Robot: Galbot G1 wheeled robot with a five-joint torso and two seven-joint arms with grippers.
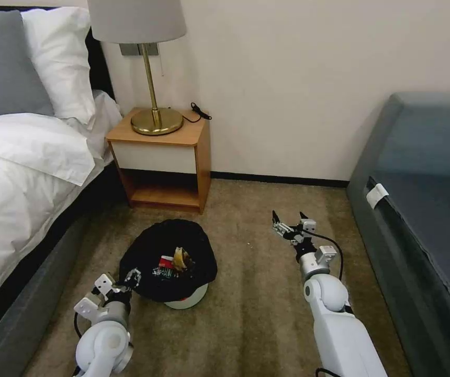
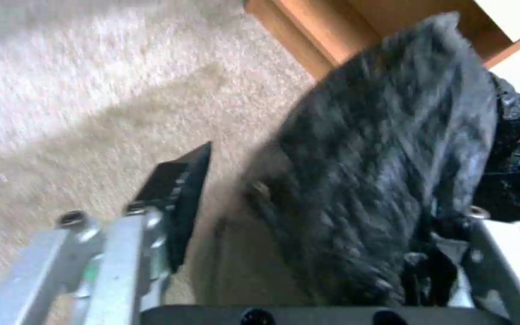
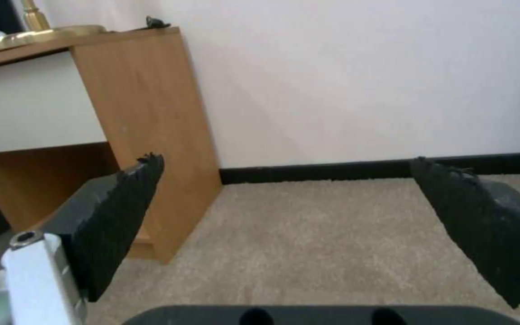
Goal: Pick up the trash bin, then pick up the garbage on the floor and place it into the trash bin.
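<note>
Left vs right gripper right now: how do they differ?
Left gripper sits at the rim of the small white trash bin with the black plastic bag, bag between its fingers; right gripper hangs over bare carpet, open and empty. Both point towards the wall.

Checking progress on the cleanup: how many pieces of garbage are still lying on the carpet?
0. No garbage lies on the carpet. A red-and-white carton and a yellow wrapper sit inside the bin; more pieces may be hidden under them.
</note>
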